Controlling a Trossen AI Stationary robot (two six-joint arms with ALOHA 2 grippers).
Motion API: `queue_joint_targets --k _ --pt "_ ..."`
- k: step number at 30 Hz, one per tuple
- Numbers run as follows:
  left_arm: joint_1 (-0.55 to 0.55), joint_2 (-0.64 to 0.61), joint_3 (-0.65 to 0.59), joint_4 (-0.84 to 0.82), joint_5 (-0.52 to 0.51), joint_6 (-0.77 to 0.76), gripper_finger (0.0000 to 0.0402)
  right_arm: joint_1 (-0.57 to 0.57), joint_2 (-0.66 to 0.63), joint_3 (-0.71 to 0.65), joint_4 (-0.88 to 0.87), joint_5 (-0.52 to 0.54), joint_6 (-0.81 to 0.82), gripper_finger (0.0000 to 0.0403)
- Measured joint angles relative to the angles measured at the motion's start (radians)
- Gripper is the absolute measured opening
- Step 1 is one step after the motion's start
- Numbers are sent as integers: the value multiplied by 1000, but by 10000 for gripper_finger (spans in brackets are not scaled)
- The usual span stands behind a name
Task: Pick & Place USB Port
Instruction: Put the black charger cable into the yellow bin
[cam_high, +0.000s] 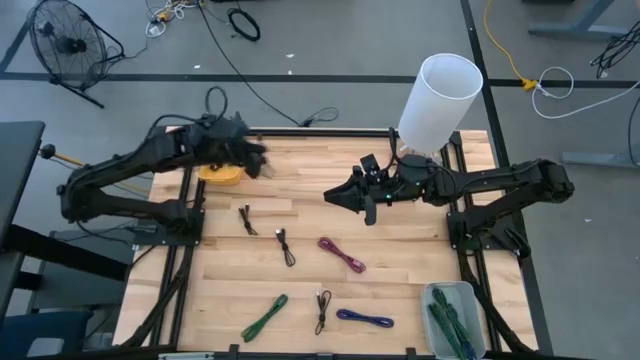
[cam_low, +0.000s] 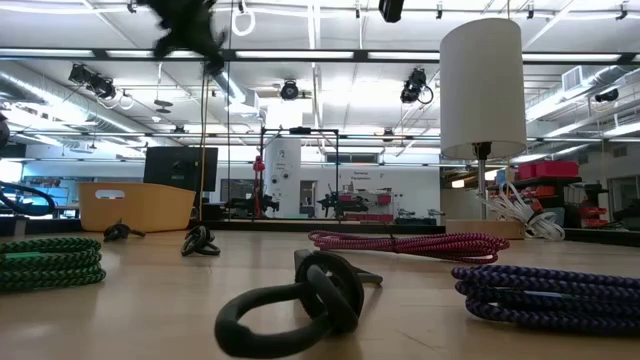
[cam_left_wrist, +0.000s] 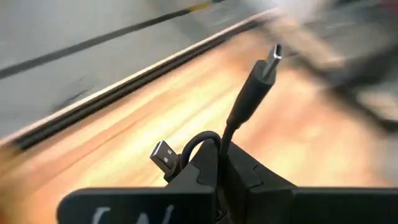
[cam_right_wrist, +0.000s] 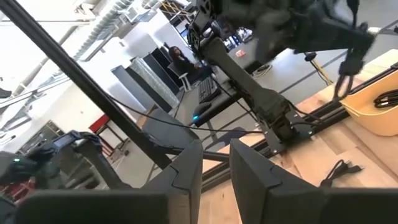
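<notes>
The left gripper (cam_high: 252, 158) hangs above the far left part of the light wooden slatted table (cam_high: 400, 270), just beside the shallow yellow rectangular bin (cam_high: 222, 175) that sits near the table's far edge. Its dark fingers are clamped on a short black USB cable (cam_left_wrist: 239, 118): in the left wrist view the cable loops up out of the pinch, with a small oval plug standing upward and a flat rectangular metal plug poking out to the side (the background there is streaked with blur). From the right wrist view the same cable dangles over the yellow bin, which already has another black cable lying in it.

The right gripper (cam_high: 350, 195) is held over the middle of the table, pointing toward the left arm, with a narrow gap between its two dark fingers (cam_right_wrist: 183, 180) and nothing between them. A tall white cylinder (cam_high: 438, 100) stands at the far right corner behind that arm.

More cables lie loose on the wood: two small black ones (cam_high: 248, 220) and (cam_high: 286, 246) left of centre, a coiled magenta braided cable (cam_high: 342, 254) in the middle, a green braided cable (cam_high: 265, 316), another black one (cam_high: 322, 308) and a purple braided cable (cam_high: 365, 319) along the near side. A clear rectangular bin (cam_high: 476, 330) at the near right corner holds several green cables.
</notes>
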Motion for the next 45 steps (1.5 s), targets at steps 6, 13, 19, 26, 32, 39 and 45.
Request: queue_joint_targets --k 6,13,19,26,32,39,45 --pt "98 -60 0 -379 -178 -113 5 -1 0 0 6 4 1 82" --pt "222 -34 0 -503 -211 -55 5 0 0 0 9 6 -4 82" --pt "337 29 0 -477 -202 46 5 -1 0 0 9 6 -5 82" --pt "440 146 0 -401 -128 157 5 -1 0 0 9 4 -5 82" --pt "497 275 0 -399 -115 221 5 0 0 0 9 3 -5 82" --pt "520 378 -1 -376 -133 291 5 0 0 0 9 3 -5 82" --pt "552 432 -1 -347 -135 318 5 0 0 0 9 3 -5 82"
